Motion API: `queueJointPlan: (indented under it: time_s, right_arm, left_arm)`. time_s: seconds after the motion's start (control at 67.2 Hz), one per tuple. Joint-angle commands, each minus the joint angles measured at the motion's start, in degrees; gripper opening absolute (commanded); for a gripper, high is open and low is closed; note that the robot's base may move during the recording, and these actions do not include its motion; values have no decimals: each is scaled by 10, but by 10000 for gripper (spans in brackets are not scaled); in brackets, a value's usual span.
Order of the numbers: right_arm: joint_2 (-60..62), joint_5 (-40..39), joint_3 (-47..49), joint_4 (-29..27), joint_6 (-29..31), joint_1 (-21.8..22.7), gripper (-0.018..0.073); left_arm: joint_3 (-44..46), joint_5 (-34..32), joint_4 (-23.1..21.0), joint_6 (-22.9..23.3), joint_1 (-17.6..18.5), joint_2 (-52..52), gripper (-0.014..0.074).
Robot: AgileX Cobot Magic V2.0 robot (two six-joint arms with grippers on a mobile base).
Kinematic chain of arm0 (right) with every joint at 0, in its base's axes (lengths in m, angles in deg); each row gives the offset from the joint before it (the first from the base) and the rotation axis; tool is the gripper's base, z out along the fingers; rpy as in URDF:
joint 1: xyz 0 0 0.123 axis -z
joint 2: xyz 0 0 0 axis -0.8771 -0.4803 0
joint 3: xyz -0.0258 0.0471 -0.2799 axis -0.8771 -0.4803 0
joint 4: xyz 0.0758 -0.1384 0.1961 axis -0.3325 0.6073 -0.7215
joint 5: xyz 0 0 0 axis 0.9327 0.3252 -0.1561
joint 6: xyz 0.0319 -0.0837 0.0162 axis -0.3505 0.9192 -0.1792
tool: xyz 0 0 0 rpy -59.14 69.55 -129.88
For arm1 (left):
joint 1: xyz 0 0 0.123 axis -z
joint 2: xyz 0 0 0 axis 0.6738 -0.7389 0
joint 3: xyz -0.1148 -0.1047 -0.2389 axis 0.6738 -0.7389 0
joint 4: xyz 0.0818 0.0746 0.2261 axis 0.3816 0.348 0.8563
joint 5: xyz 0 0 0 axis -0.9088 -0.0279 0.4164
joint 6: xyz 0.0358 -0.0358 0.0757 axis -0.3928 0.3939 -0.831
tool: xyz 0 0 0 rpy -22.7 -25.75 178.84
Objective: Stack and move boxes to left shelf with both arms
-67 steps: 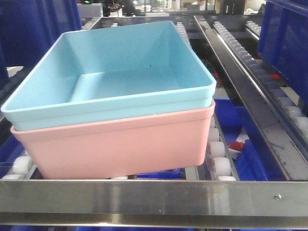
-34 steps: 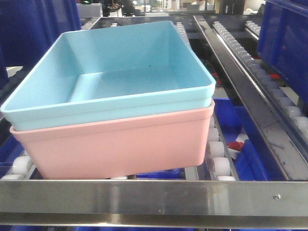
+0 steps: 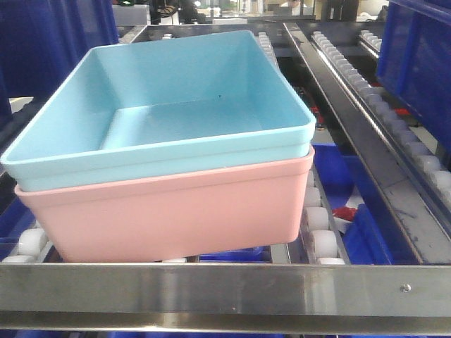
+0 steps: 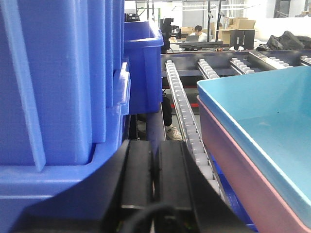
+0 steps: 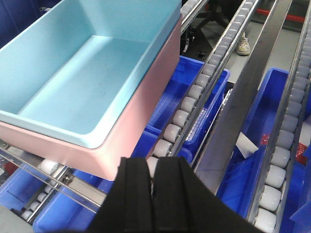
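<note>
blue box (image 3: 176,105) nested in pink box (image 3: 169,211) on shelf rollers (image 3: 320,243), base hidden | left gripper (image 4: 154,170) jaws closed, empty | right gripper (image 5: 154,187) jaws closed, empty

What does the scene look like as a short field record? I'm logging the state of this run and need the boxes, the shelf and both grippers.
stack: blue box nested in pink box, both open-top, empty
support: pink box rests on the roller shelf, just behind the front bar
left gripper: jaws together, holding nothing, left of the stack, not touching it
right gripper: jaws together, holding nothing, right of the stack, not touching it
surroundings: dark blue bins beside and below the rollers
</note>
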Motion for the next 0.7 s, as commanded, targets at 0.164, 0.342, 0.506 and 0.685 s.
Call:
queueJointPlan:
  time_s: [0.164, 0.342, 0.506, 0.685]
  right_arm:
    - [0, -97, -17, -3, 10, 8, 56]
    - [6, -151, -60, -61, 45, 93, 56]
    - [67, -199, -106, -65, 51, 199, 56]
    - [163, -220, -161, -80, 55, 302, 56]
  left_arm:
    - [-17, -47, -4, -3, -1, 9, -9]
    - [-17, -47, -4, -3, -1, 9, -9]
    - [-17, -47, -4, -3, -1, 9, -9]
    - [-17, -47, -4, -3, -1, 9, -9]
